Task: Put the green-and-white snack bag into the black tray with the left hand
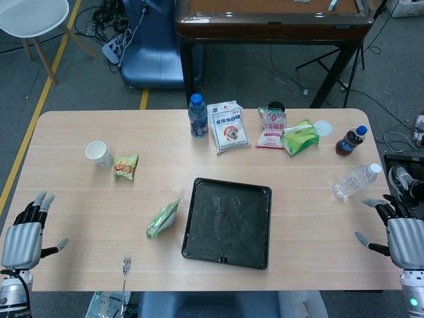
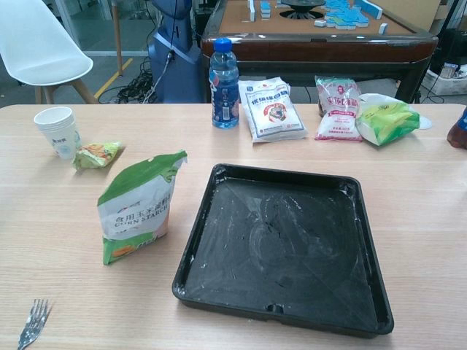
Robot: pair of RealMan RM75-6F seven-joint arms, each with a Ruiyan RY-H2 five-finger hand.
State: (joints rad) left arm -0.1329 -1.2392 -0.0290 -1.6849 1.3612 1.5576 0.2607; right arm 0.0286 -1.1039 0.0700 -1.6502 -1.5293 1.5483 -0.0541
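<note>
snack bag standing left of tray, long axis upright, top leaning right, left hand and right hand fingers spread, empty, absent from chest view

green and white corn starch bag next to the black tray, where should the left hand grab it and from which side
Probably across the middle of the green-and-white corn starch snack bag, coming from its left, the side away from the black square plastic tray. The bag stands upright with its broad printed face showing in the chest view, so its thin edges look easiest to close on. The left hand sits open at the table's left edge, that side.
</note>
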